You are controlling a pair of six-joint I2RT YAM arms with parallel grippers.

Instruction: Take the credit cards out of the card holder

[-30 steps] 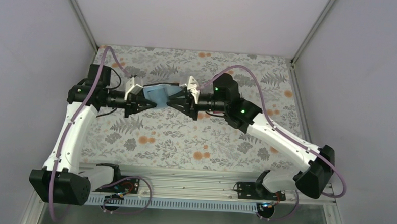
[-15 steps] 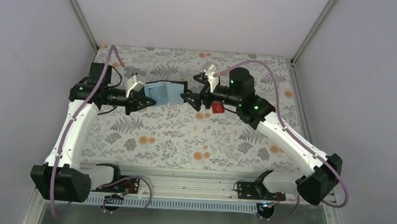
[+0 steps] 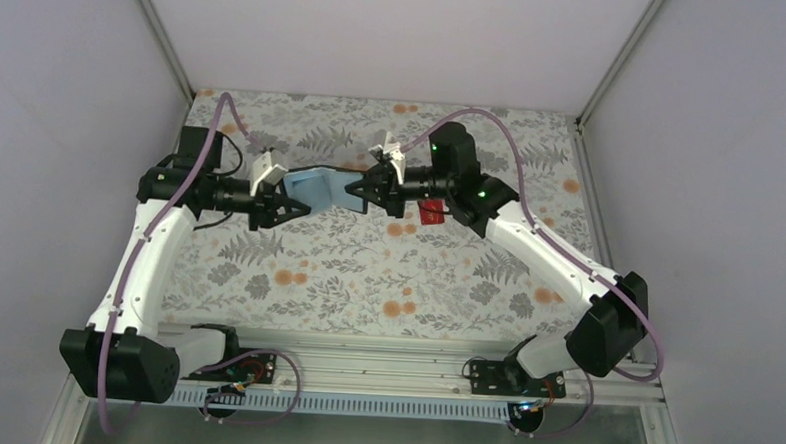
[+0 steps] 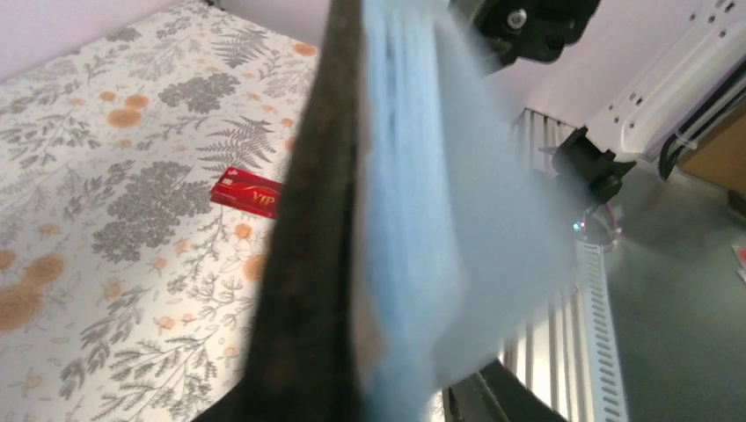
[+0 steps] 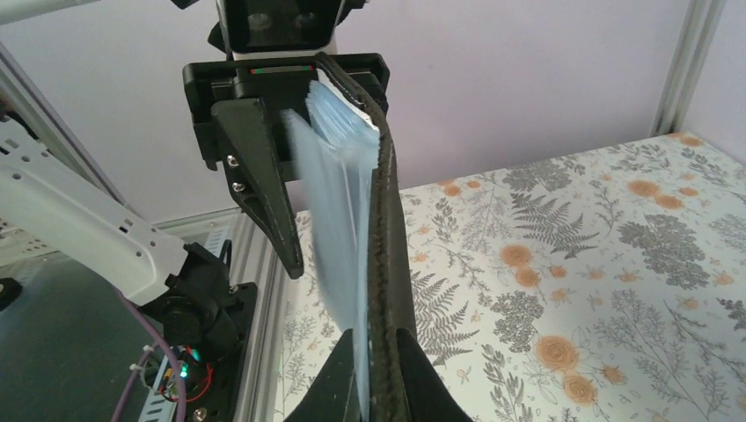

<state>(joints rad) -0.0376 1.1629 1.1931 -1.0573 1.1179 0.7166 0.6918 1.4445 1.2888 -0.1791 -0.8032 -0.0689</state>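
Though dark-edged, light-blue card holder (image 3: 315,187)

The small book-like folding card holder (image 3: 315,187) is light blue inside, with a dark, near-black outer side and edge. Near the black right gripper (image 3: 357,190), the flat red card (image 3: 429,214) bears pale lettering. The cloth-covered surface (image 3: 367,271) is off-white, patterned with grey ferns and orange blossoms.

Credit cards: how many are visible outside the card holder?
1. A red card lies on the table, close beside the right arm. Others may be hidden inside the raised card holder.
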